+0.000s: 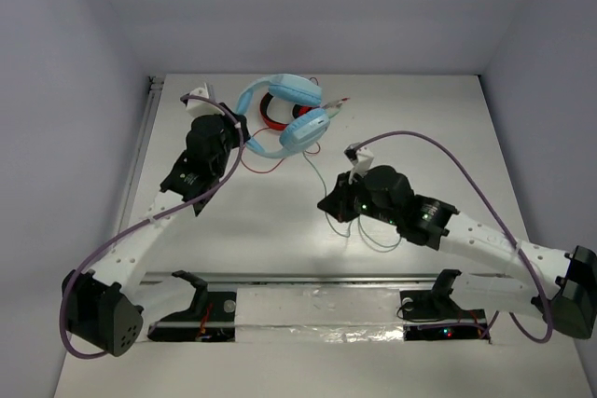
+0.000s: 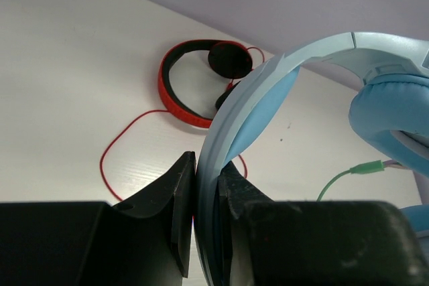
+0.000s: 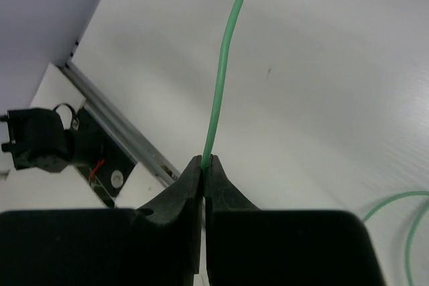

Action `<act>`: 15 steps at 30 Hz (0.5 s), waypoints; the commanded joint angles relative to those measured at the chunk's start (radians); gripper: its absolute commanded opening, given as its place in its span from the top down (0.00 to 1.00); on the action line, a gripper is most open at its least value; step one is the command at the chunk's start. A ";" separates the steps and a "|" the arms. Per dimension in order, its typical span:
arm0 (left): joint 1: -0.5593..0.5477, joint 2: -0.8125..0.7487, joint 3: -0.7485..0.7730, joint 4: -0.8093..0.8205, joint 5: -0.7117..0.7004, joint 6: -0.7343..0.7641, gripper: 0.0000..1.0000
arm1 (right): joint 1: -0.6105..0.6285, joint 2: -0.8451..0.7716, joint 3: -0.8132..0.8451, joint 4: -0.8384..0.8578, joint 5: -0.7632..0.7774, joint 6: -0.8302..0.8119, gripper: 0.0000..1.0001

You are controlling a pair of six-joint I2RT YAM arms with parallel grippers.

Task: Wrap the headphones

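The light-blue headphones [image 1: 289,116] are at the back middle of the table, one earcup [image 2: 392,115] padded and oval. My left gripper [image 2: 206,175] is shut on their headband [image 2: 231,118], which runs up between the jaws. Their thin pale green cable [image 3: 224,65] trails from the earcups toward the front. My right gripper [image 3: 206,160] is shut on this cable, which rises straight from the pinched jaws. In the top view the right gripper [image 1: 333,200] is near the table's middle, with loose cable loops [image 1: 373,235] beside it.
Smaller red-and-black headphones [image 2: 191,82] with a red cable [image 2: 110,149] lie just behind and under the blue ones. A metal rail [image 3: 114,112] runs along the table's near edge by the arm bases. Grey walls close in the back and sides.
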State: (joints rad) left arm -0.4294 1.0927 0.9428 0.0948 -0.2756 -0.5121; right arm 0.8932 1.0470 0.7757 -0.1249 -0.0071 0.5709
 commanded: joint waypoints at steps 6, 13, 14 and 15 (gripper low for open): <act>-0.051 -0.007 -0.052 0.195 -0.137 -0.036 1.00 | 0.222 0.065 0.201 -0.269 0.222 -0.045 1.00; -0.140 0.032 -0.047 0.126 -0.223 0.050 1.00 | 0.297 0.073 0.319 -0.396 0.262 -0.092 1.00; -0.166 0.041 -0.027 0.102 -0.226 0.076 1.00 | 0.297 0.076 0.350 -0.409 0.262 -0.101 1.00; -0.183 0.052 -0.016 0.077 -0.234 0.087 1.00 | 0.297 0.080 0.365 -0.424 0.269 -0.108 1.00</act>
State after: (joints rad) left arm -0.5663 1.1366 0.8757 0.1249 -0.4629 -0.4522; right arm 1.1797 1.1282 1.0557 -0.4892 0.2176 0.5102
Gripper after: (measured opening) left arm 0.124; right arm 0.038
